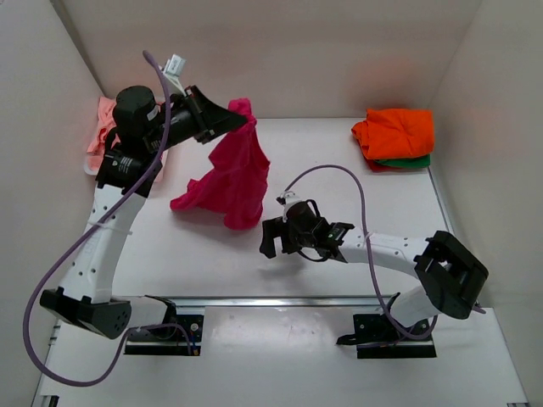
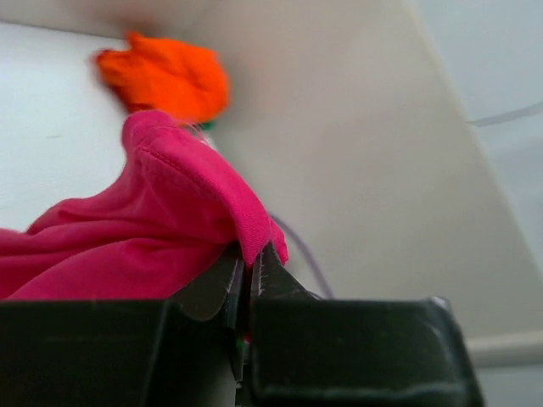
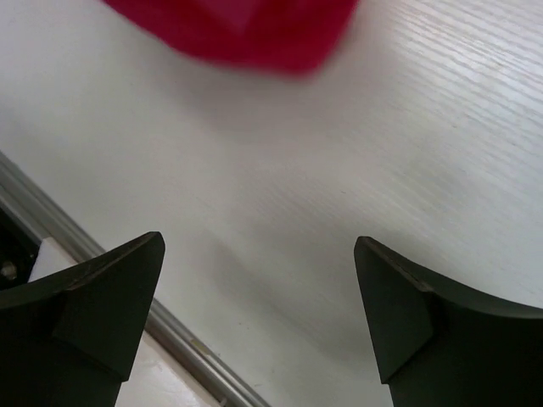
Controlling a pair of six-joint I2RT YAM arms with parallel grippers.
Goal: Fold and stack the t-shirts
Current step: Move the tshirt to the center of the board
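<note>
Hanging at upper left from the pinched left gripper point(image 1: 237, 119), the magenta t-shirt point(image 1: 233, 174) was judged best caught at 1 lower corner — by the wide-spread, empty right gripper point(image 1: 271, 237).

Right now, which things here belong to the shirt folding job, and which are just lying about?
Job: magenta t-shirt, pinched in the left gripper; orange t-shirt; green t-shirt beneath it; salmon pink shirts.
Lying about: purple cable; metal rail.

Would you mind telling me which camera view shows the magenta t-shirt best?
The top external view: the magenta t-shirt hangs whole from the left tool, its lower end above the table. The left wrist view shows only the pinched part; the right wrist view, a blurred edge.
</note>
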